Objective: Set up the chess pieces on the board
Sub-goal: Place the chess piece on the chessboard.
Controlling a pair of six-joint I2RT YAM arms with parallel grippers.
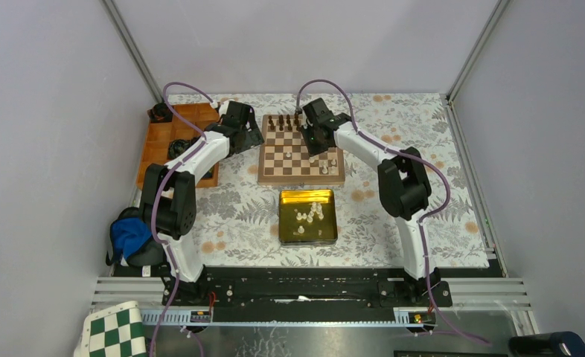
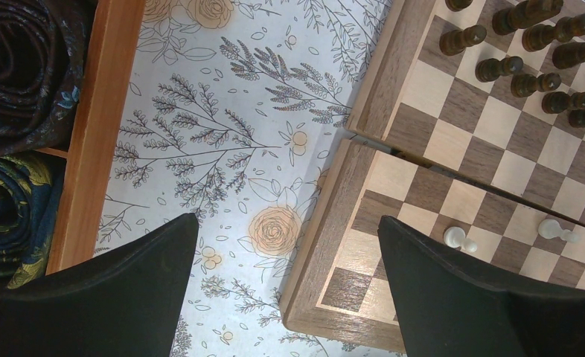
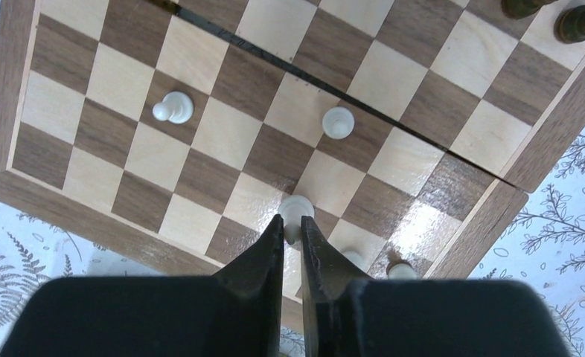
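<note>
**Spotter A:** On the far left of the flower-patterned table (image 1: pixel 394 134) you are seeing the orange tray (image 1: pixel 159 149). Rolled fabrics (image 2: pixel 14 67) are lying in its compartments.

**Spotter B:** Just right of that tray, your left tool (image 2: pixel 287 223) is hanging released. Its fingers (image 2: pixel 126 297) are standing wide apart and gripping nothing. It is hovering over bare table, between the tray's wall and the left rim of the board (image 2: pixel 312 260).

**Spotter A:** The board is lying in the far middle of the table. The dark brown pieces (image 1: pixel 282 121) are standing in rows along its far edge.

**Spotter B:** A few cream pieces (image 3: pixel 172 108) are standing upright on the near half of the board, well apart from each other. More are sitting in the gold tin (image 1: pixel 283 216), which is resting just near of the board without touching it.

**Spotter A:** Moving right, your right tool (image 3: pixel 291 223) is reaching in over the near-right part of the board. It is clenched on a single cream piece (image 3: pixel 295 207), the fingertips pinching it from both sides with only a narrow slit between them.

**Spotter B:** That piece is standing upright over a square close to the near rim. You are not getting a clear look at its base, so I cannot tell whether it is touching the wood. Two more pale pieces are peeking out behind the right finger, near the board's near-right corner.
</note>
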